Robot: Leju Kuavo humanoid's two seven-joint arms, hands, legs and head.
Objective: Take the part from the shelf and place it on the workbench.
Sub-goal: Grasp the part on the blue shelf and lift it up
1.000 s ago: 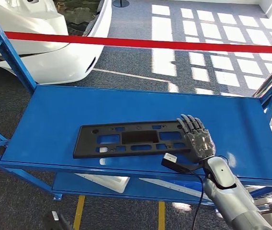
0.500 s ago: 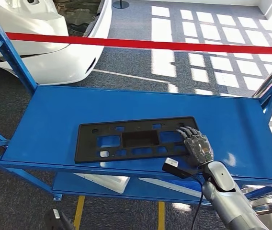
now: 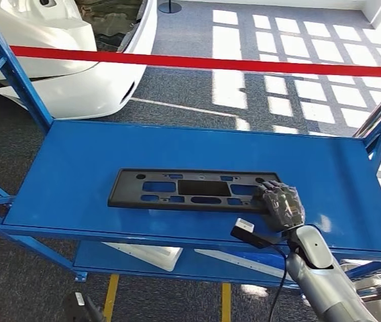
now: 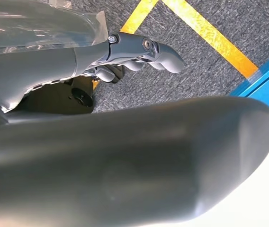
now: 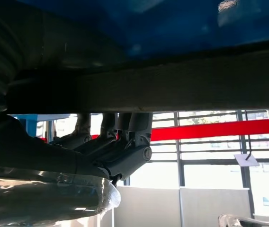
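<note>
part: long flat black plastic panel (image 3: 193,190) with rectangular cut-outs and small holes, matte; lies across the middle of the frame on the blue shelf (image 3: 77,168), its right end raised a little, as far as I can judge
hold: right hand (image 3: 280,203), lower right of centre, fingers (image 3: 271,194) curled over the part's right end; right wrist view shows them clamped on its dark edge (image 5: 161,85)
handling, judged: light, fairly stiff, likely to flex and droop along its length when carried by one end; smooth edge could slip; a grip nearer mid-length would balance better
left hand (image 4: 136,52): hangs over grey carpet, fingers loosely curled together, holding nothing
shelf: painted metal, glossy, blue tube frame
surroundings: red barrier tape (image 3: 229,64) across upper frame; white car body (image 3: 77,74) upper left
</note>
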